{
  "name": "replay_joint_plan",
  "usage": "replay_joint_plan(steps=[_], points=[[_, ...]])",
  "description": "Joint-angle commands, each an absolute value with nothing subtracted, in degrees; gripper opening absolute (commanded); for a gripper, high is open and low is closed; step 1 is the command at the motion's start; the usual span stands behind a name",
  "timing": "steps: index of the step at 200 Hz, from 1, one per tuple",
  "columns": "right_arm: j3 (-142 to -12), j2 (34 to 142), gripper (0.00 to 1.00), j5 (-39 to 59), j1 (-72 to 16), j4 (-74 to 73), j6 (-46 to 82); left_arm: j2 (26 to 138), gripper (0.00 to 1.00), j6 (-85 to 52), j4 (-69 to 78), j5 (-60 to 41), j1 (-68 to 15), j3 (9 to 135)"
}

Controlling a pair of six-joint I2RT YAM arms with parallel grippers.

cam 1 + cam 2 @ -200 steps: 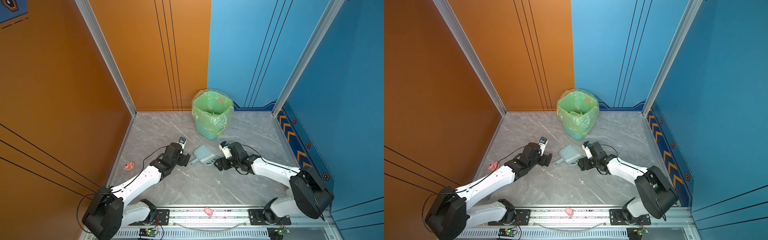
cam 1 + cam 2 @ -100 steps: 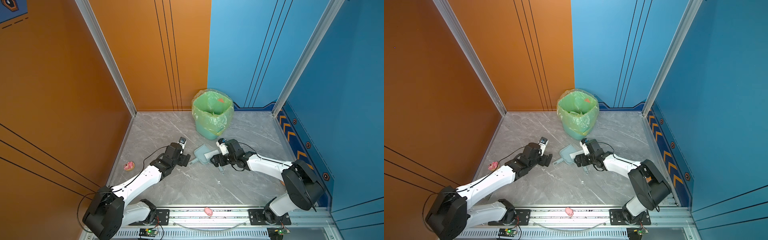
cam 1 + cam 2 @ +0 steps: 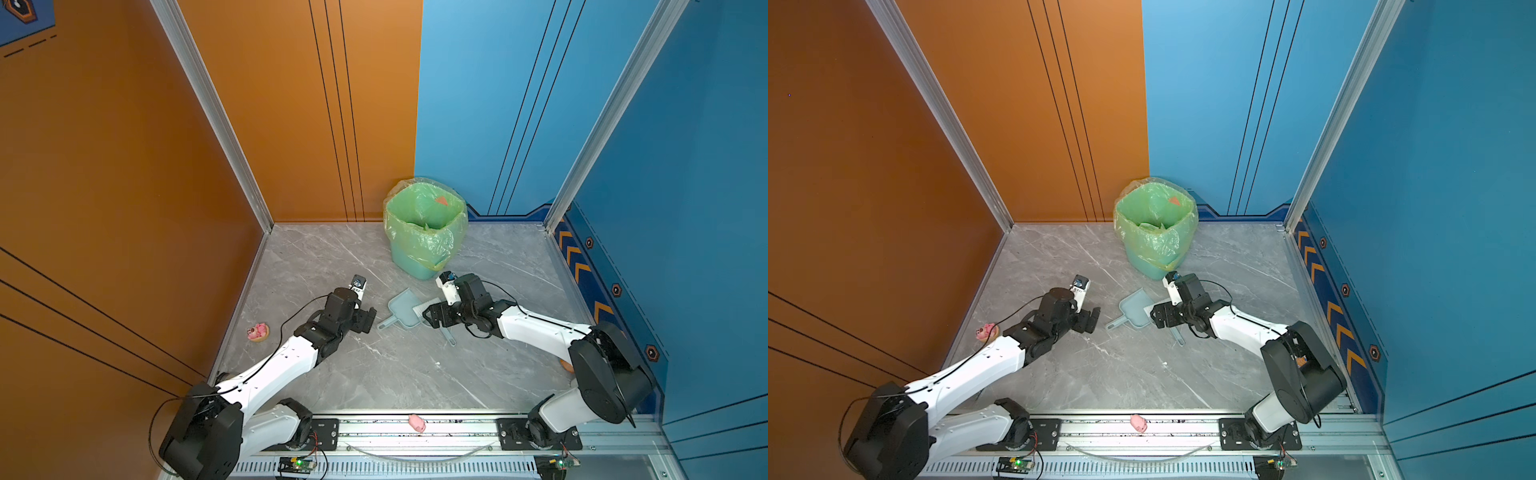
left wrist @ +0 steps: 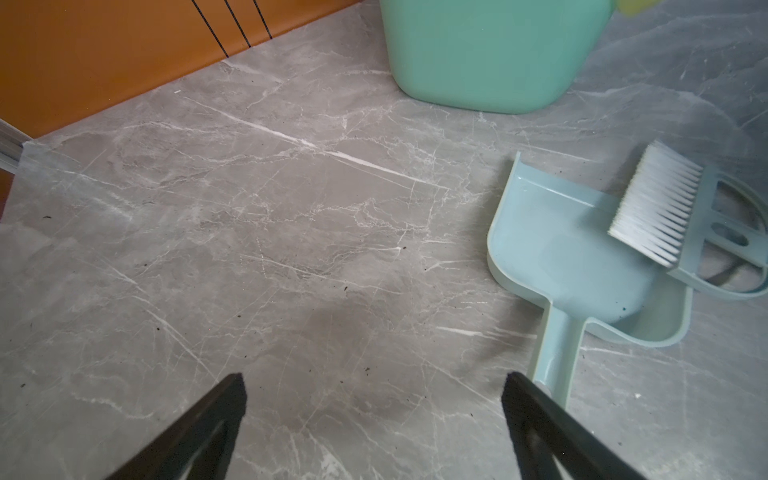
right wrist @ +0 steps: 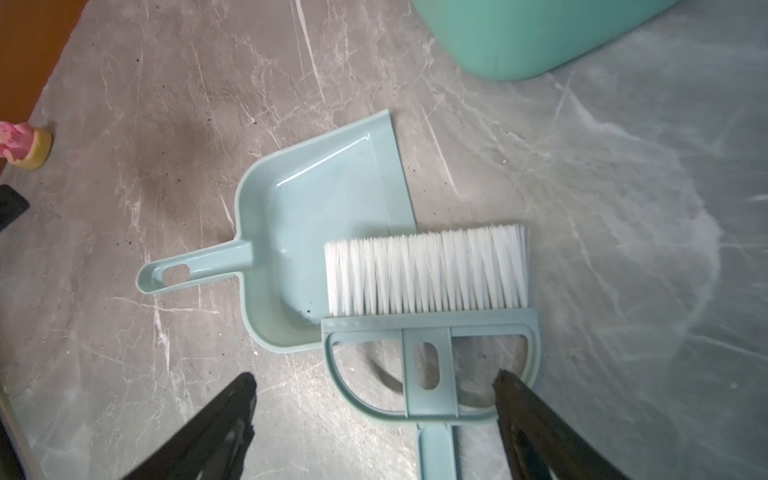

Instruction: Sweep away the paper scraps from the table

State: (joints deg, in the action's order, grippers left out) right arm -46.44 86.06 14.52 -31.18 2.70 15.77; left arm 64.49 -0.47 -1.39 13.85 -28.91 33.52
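One of the paper scraps (image 3: 440, 201), orange, shows inside the bin (image 3: 415, 266) at the centre of both top views, cropped out of the wrist views; you see none on the table (image 3: 395, 374). Both claws, left gripper (image 4: 374, 376) and right gripper (image 5: 374, 376), stand spread and empty, the right astride the brush (image 5: 428, 270) handle. Any stray wad should be light and soft, so pinch it anywhere.
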Motion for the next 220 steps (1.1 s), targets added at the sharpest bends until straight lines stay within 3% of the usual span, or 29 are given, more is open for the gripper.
replay_joint_plan(steps=[1,100,186,220], points=[[-45.9,82.7,0.91,12.4,-29.5,4.9,12.8,62.8,0.98,0.1,0.1,15.9,-28.0,32.1],[-44.0,76.4,0.90,12.5,-13.0,-2.7,8.0,63.1,0.98,5.5,8.9,17.0,-17.4,29.1],[-35.4,76.3,0.90,8.5,-2.1,-21.0,3.3,72.3,0.98,6.4,22.9,8.9,-7.3,27.2],[-33.5,77.1,0.90,6.8,-0.3,-20.5,-0.8,76.4,0.98,5.9,28.5,7.3,-5.7,25.9]])
